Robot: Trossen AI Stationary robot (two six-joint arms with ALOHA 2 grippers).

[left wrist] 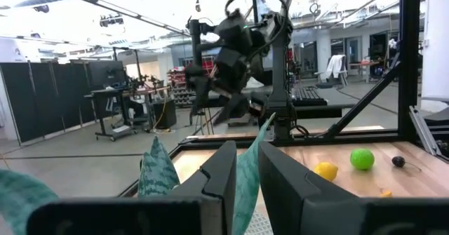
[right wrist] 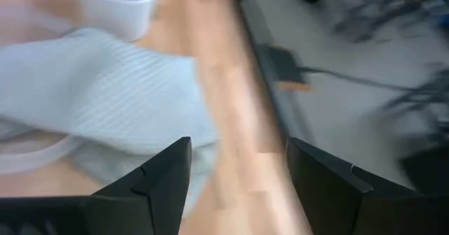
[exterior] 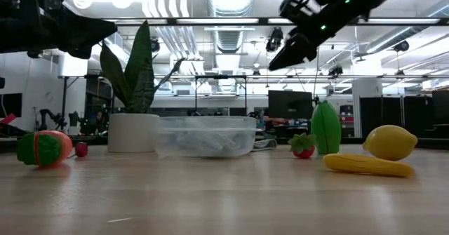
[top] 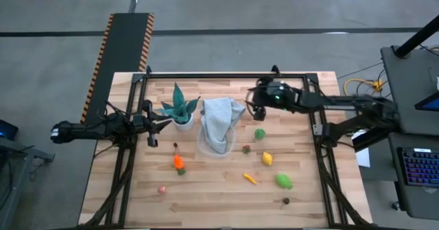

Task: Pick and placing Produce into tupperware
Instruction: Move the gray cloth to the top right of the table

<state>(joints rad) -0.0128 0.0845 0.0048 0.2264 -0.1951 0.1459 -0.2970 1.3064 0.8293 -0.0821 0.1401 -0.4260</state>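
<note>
The clear tupperware [top: 204, 145] [exterior: 205, 135] stands mid-table. A pale grey cloth [top: 221, 122] [right wrist: 105, 74] is draped over its far rim and reaches into it. Produce lies on the wood around it: a green ball [top: 259, 134], a lemon [top: 267, 158] [exterior: 390, 142], a yellow piece [top: 250, 178], a green piece [top: 283, 181], an orange-and-green piece [top: 178, 163] [exterior: 43, 148] and a pink piece [top: 162, 188]. My right gripper [top: 255, 112] [right wrist: 238, 147] hovers open and empty above the cloth's right edge. My left gripper [top: 156, 123] [left wrist: 245, 151] is shut, waiting beside the plant.
A spiky teal plant in a white pot [top: 182, 123] [exterior: 133, 132] stands just left of the tub, between it and my left gripper. Small dark pieces [top: 246, 148] [top: 286, 201] lie among the produce. Bare wood [top: 219, 196] stretches along the near edge.
</note>
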